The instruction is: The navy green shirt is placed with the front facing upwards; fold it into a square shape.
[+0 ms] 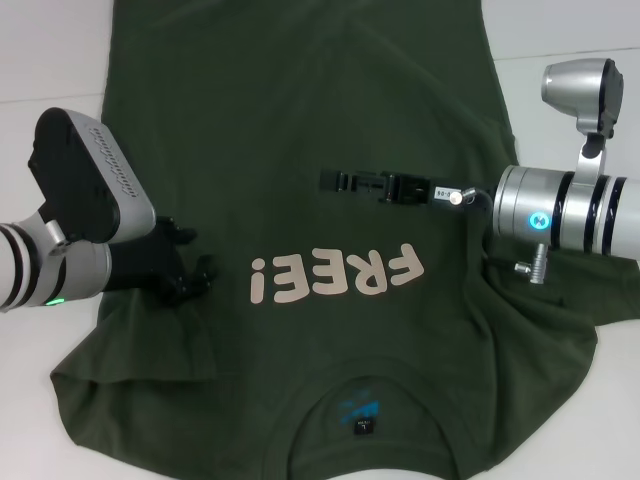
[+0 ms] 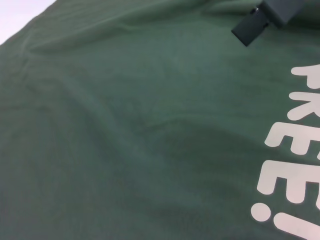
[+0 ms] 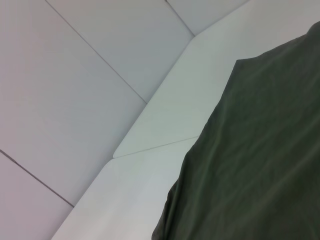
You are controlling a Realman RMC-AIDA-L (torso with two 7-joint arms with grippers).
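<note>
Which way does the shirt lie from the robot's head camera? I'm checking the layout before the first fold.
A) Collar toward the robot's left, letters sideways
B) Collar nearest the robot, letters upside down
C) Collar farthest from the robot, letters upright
B: the navy green shirt has its collar at the near edge, and the beige FREE! letters read upside down in the head view.

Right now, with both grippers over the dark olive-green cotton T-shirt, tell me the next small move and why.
Probably lower the left gripper onto the cloth just left of the beige "FREE!" lettering and pinch it. The dark olive-green cotton T-shirt lies flat, front up, not yet folded, and the right gripper is above the chest, holding nothing.
</note>
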